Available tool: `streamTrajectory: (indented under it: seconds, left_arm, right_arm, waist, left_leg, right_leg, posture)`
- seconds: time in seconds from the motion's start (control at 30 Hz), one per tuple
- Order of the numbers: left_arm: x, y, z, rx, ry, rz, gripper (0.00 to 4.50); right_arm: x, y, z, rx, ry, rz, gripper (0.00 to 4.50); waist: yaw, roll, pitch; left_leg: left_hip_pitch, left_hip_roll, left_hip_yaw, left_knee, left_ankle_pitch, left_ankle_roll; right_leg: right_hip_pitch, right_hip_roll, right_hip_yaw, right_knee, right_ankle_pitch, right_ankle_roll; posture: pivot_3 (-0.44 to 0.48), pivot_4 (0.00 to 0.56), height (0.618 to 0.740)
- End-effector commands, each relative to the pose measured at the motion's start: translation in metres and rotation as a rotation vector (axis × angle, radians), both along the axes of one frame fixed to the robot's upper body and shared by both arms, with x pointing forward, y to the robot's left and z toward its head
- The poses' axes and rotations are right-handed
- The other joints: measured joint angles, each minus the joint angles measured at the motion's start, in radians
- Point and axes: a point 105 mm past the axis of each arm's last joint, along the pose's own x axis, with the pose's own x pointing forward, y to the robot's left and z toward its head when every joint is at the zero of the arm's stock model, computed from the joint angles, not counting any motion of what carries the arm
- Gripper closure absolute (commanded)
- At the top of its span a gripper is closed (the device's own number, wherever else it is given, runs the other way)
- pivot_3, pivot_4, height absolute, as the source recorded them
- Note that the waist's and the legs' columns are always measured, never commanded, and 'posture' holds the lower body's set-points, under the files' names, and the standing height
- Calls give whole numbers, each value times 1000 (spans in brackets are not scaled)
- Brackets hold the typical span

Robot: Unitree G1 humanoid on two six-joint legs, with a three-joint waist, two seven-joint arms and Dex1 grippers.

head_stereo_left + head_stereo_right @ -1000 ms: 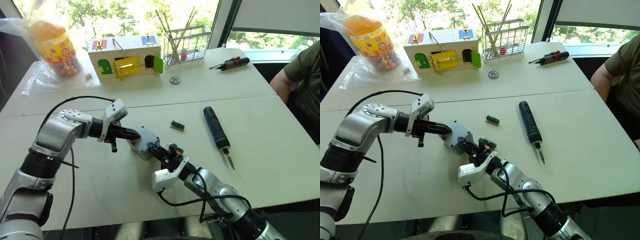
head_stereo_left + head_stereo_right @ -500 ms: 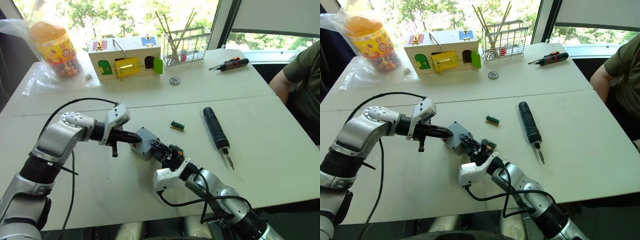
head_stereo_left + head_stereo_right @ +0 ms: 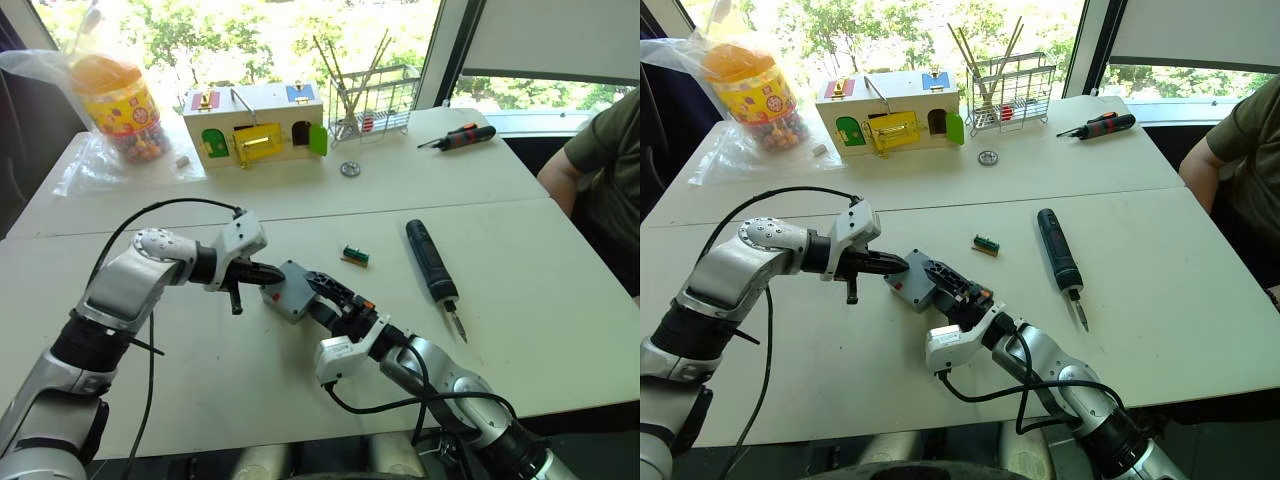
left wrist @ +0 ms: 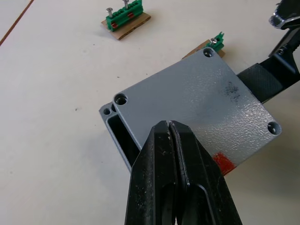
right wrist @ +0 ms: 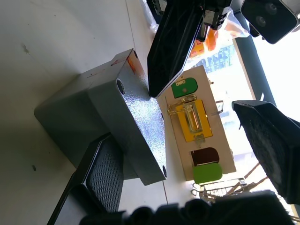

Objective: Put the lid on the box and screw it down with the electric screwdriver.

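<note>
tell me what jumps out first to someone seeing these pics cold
Both pincers meet at the grey box mid-table: the left pincer, fingers shut, presses on the lid, which sits skewed on the box, while the right pincer is open around it. The electric screwdriver lies untouched to the right, and a colourful wooden house-shaped box stands at the far edge.

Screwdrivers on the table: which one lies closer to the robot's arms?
The electric screwdriver, the thick black one beside the small green part. The red-and-black hand screwdriver lies farther off, near the window.
</note>
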Motion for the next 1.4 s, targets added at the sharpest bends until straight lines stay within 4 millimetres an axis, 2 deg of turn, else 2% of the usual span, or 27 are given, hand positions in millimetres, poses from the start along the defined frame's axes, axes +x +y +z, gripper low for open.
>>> streamTrajectory:
  seconds: [0.03,0.27,0.43,0.73,0.83,1.0,1.1,1.2,1.4]
  left_arm:
    - [-9,14,-47,115,138,70,4500]
    - [-8,15,-48,127,129,77,4500]
    - [-8,15,-50,138,121,80,4500]
    - [-7,13,-50,134,118,81,4500]
    - [-7,12,-50,132,117,80,4500]
    - [-5,11,-47,125,111,78,4500]
    - [-4,10,-45,116,107,77,4500]
    - [-3,10,-44,109,101,77,4500]
    - [-3,7,-40,95,100,71,4500]
  right_arm:
    - [-4,3,2,-15,17,36,393]
    - [-9,7,0,-70,74,98,393]
    - [-15,1,-5,-146,157,112,393]
    - [-12,-3,7,-81,166,80,393]
    - [-15,-5,17,-1,161,69,393]
    - [-24,-15,19,193,322,34,1605]
    - [-30,-18,16,328,477,7,2886]
    - [-31,-21,13,488,657,-7,4451]
    - [-28,-15,12,781,1070,-48,4451]
  waist:
    - [0,0,-2]
    - [-1,3,-6]
    - [-2,3,-7]
    - [3,3,-7]
    - [6,3,-7]
    - [17,3,-6]
    - [19,3,-6]
    - [20,3,-6]
    - [20,4,-5]
  left_leg:
    - [0,0,0,-1,0,0]
    - [2,0,0,-4,0,0]
    - [3,0,0,-7,0,-1]
    - [3,0,-1,-7,0,-1]
    - [3,0,-1,-7,0,-1]
    - [3,0,-1,-8,0,-1]
    - [3,1,-1,-9,0,-1]
    - [3,1,-1,-9,0,-1]
    - [3,1,-2,-9,0,-1]
  right_leg:
    - [0,0,0,0,0,0]
    - [0,0,0,-3,0,0]
    - [1,0,0,-4,0,0]
    - [1,0,0,-4,0,0]
    - [1,0,0,-4,0,0]
    - [1,0,0,-4,0,0]
    - [1,0,1,-4,0,0]
    - [1,0,1,-4,0,0]
    - [1,0,1,-5,-1,-1]
  posture:
    - [0,150,740]
    - [0,150,740]
    - [0,150,740]
    - [0,150,740]
    - [0,150,740]
    - [0,150,740]
    - [0,150,740]
    - [0,150,740]
    - [0,150,740]
